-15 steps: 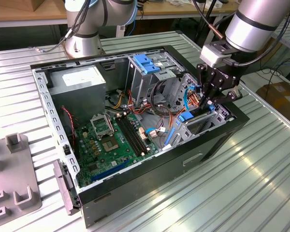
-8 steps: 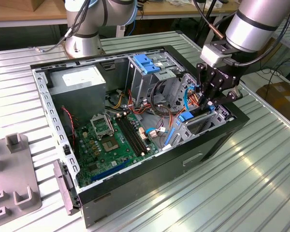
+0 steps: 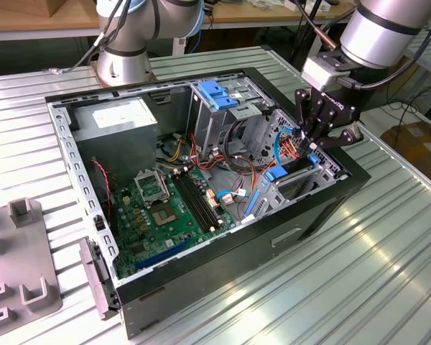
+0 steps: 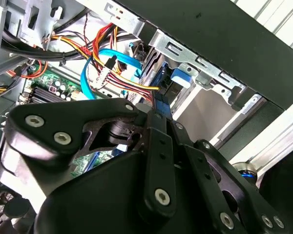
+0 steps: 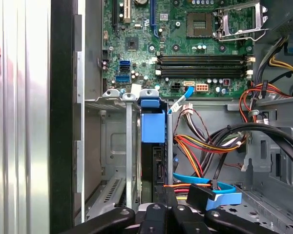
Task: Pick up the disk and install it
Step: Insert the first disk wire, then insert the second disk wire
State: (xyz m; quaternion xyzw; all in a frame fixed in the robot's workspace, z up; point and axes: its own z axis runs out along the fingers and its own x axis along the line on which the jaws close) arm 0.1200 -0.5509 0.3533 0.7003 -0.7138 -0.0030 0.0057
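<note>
surface: ribbed metal table [image 3: 388, 244] | open computer case [image 3: 323, 208] | workbench [image 3: 50, 18] behind

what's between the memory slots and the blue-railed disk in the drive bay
In the first wrist view, a white connector on a light blue cable lies between the black memory slots and the blue-railed grey disk.

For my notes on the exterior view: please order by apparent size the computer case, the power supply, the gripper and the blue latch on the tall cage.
1. Case
2. Power supply
3. Gripper, though it may stand nearer the camera
4. Blue latch
</note>
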